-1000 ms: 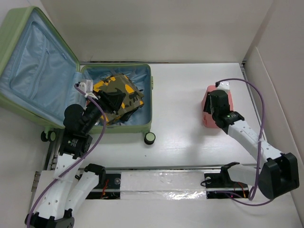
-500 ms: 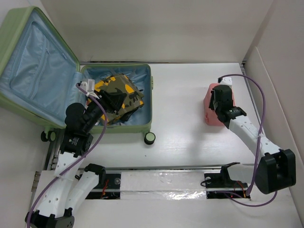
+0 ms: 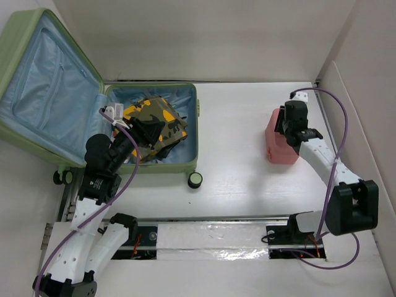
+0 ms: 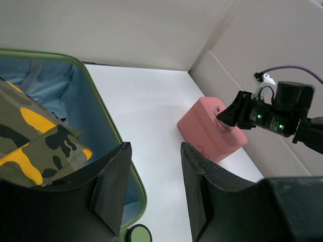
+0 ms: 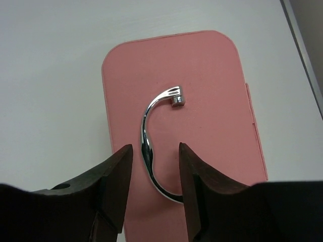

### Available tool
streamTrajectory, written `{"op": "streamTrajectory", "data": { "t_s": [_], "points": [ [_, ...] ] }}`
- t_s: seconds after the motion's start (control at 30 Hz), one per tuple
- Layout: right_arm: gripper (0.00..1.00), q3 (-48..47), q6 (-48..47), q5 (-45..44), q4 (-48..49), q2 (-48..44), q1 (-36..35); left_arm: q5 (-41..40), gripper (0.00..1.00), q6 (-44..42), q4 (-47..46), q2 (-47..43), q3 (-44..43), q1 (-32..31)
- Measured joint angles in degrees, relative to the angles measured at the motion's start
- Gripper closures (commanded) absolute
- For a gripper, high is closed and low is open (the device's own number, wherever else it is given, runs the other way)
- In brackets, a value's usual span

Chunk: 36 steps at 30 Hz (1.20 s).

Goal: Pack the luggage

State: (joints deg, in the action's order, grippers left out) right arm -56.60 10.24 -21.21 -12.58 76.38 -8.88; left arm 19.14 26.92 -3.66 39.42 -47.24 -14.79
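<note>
Luggage [image 3: 46, 86] lies open at the far left of the table [image 3: 235, 173], lid leaning back, blue lining exposed. Folded camouflage garment [image 3: 154, 114] sits in the base half.

My left claw [image 4: 154, 151] hangs over the garment near the luggage's rim, jaws partly apart, nothing between them.

My right claw [image 5: 154, 151] hovers above the pink box [image 5: 202, 75], jaws partly apart to either side of its chrome handle [image 5: 146, 136], gripping nothing. The box stands well apart from the luggage, on the table's right.
</note>
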Motion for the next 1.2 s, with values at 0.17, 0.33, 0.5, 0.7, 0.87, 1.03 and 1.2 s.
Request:
{"op": "streamTrajectory", "data": {
  "t_s": [0.17,0.33,0.5,0.7,0.87,1.03,1.2],
  "points": [
    [0.61,-0.5,-0.4,2.8,0.4,2.4,0.6,0.0,0.59,0.0,0.0,0.0,0.0,0.0],
    [0.89,-0.5,-0.5,3.8,1.2,3.0,0.6,0.0,0.59,0.0,0.0,0.0,0.0,0.0],
    [1.00,-0.5,-0.6,3.8,1.7,3.1,0.6,-0.1,0.59,0.0,0.0,-0.3,0.0,0.0],
    [1.00,1.7,-0.4,6.9,2.1,-0.5,0.8,-0.2,0.59,0.0,0.0,-0.7,0.0,0.0],
    [1.00,4.8,0.5,17.1,1.9,-10.0,0.9,-0.3,0.59,0.0,0.0,-0.7,0.0,0.0],
    [1.00,4.5,2.1,24.8,3.5,-13.2,-1.3,-0.5,0.59,0.0,0.0,-0.7,0.0,0.0],
    [1.00,2.7,4.6,29.8,4.4,-12.0,-7.8,-0.8,0.59,0.0,0.0,-0.8,0.0,0.0]
  ]
}}
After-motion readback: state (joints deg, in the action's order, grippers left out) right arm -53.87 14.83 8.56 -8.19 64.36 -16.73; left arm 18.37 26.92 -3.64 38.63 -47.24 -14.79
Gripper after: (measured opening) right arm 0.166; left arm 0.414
